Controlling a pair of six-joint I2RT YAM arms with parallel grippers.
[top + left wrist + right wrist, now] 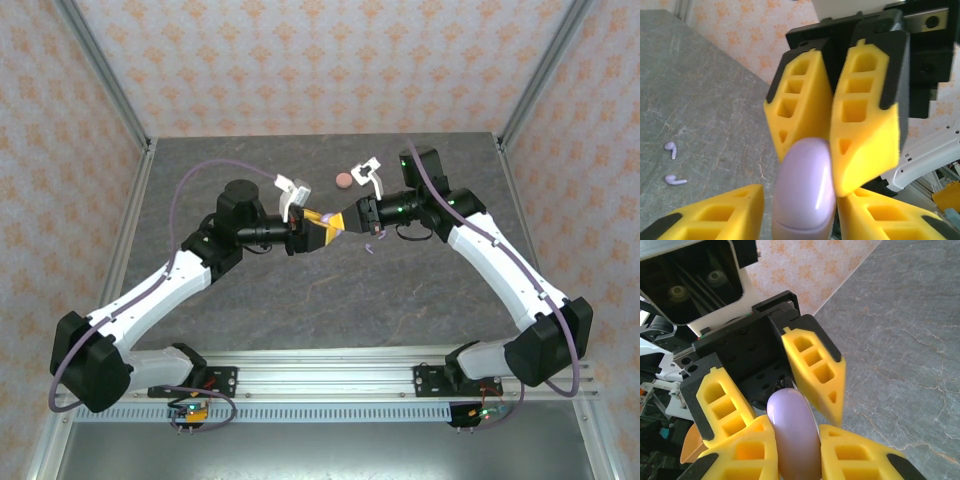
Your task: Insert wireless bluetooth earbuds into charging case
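Two claws meet in the air over the middle of the table, and both are at the same small thing: the lilac charging case. The left claw has its yellow fingers still open on the two sides of the lower part of the case. The right claw comes from the other way, and its fingers are squeezed onto the round top end. So only the right claw is nearly shut, with just the case between its fingers.

The case is most likely held like this so that it can be opened. One claw can keep the bottom from moving while the other pulls on the lid. In the left wrist view a thin line runs around the case low down, which looks like the place where the lid meets the bottom. The lid looks closed, so nothing can go in yet.

Counting what can be seen: one lilac case, up in the air. Two lilac earbuds lie on the table, the first earbud near the second earbud but not touching it. One round salmon-pink case sits on the table farther back, apart from the claws
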